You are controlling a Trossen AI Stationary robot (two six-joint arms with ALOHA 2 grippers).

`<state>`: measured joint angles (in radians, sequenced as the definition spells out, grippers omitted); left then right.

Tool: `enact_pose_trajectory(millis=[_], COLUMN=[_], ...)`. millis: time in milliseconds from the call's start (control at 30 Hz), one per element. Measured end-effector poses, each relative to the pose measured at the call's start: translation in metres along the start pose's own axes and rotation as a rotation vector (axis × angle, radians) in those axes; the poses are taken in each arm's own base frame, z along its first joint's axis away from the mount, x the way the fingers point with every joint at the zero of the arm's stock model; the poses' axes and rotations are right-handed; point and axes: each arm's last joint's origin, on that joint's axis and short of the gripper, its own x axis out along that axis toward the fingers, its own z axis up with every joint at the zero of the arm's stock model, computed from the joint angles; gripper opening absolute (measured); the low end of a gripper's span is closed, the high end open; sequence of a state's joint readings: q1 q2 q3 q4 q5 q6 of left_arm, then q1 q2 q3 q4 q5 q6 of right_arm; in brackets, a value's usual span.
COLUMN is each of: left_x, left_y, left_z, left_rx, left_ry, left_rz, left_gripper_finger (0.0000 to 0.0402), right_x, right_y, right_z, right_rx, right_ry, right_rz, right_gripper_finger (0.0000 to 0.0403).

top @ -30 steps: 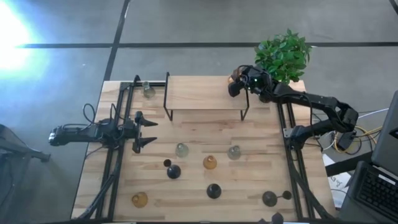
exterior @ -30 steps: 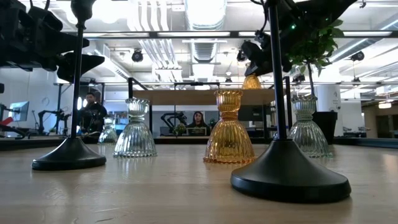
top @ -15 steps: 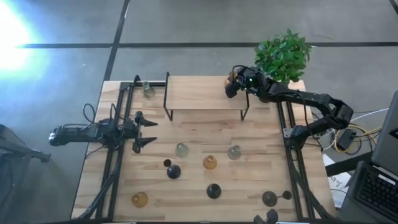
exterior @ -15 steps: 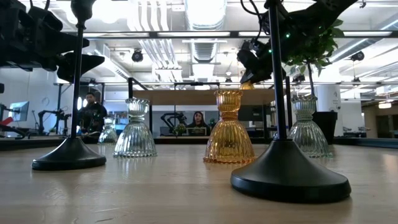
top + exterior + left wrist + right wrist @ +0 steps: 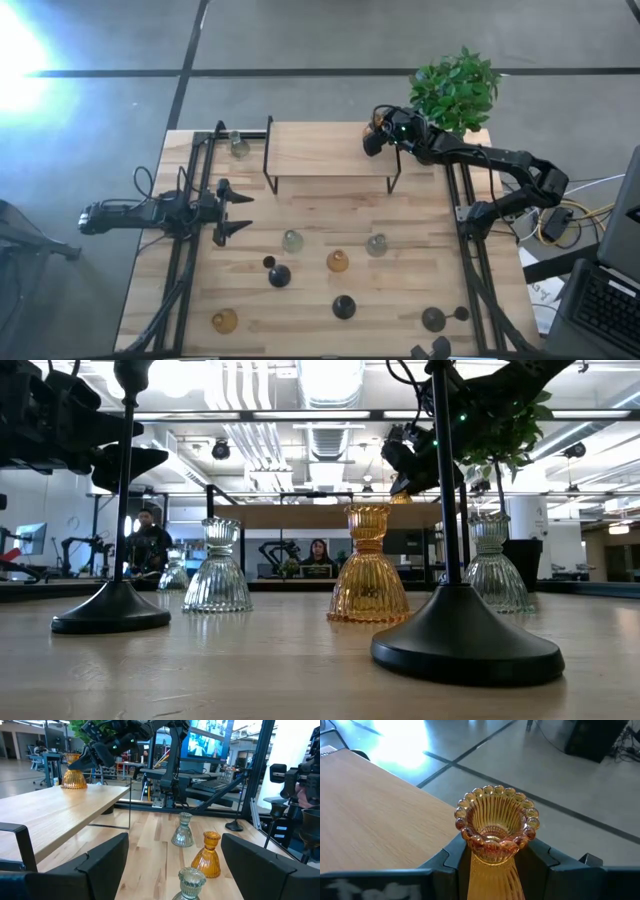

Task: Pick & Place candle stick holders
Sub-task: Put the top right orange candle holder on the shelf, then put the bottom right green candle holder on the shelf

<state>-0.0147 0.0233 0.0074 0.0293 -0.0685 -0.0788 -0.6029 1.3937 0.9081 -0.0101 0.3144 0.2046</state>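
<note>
The right hand (image 5: 492, 862) pinches a ribbed amber glass candle stick holder (image 5: 495, 827) by its narrow neck, one dark finger pressed on each side. The holder stands upright, long axis vertical, its beaded cup mouth open upward above the fingers and its flared skirt below them. In the left wrist view its base appears to sit on the wooden shelf with black metal legs (image 5: 330, 148), at the corner of the shelf top beneath the hand (image 5: 375, 135); whether it fully rests there cannot be told.

Just beyond the hand, off the shelf's end, stands the leafy green plant (image 5: 455, 90). Nothing sits on the shelf top beside the gripped holder.

The left hand (image 5: 232, 207) hangs well apart, on the far side of the desk from the right hand, its fingers spread wide and holding nothing.

Below the shelf, on the pale wooden desk (image 5: 310, 290), lie the other pieces: clear-grey ribbed glass holders (image 5: 292, 240), two other amber glass holders (image 5: 338, 262), and black round-based holders with thin stems (image 5: 279, 275). One more clear holder (image 5: 238, 146) stands past the shelf's other end.

Around the desk is grey concrete floor; the low view shows an open workshop with ceiling ducts and two people (image 5: 148, 540) far behind.
</note>
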Motion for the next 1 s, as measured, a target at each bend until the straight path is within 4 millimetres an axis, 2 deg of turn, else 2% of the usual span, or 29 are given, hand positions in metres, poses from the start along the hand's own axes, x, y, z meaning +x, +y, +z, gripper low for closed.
enact_pose_trajectory(millis=[133,333,433,1000], left_x=[0.0,0.0,0.0,0.0], left_y=[0.0,0.0,0.0,0.0], left_z=[0.0,0.0,0.0,0.0], left_rx=[0.0,0.0,0.0,0.0], left_ry=[0.0,0.0,0.0,0.0], left_rz=[0.0,0.0,0.0,0.0], left_gripper_finger=[0.0323,0.0323,0.0323,0.0323], right_x=[0.0,-0.003,-0.005,-0.017], right_y=[0.0,-0.001,-0.002,-0.003], right_z=[0.0,0.0,0.001,0.009], right_rx=[-0.002,-0.006,-0.007,-0.04], right_ry=[0.0,0.006,0.002,-0.046], right_rz=[0.0,-0.004,-0.003,0.02], right_gripper_finger=[0.0116,0.018,0.0199,0.0248])
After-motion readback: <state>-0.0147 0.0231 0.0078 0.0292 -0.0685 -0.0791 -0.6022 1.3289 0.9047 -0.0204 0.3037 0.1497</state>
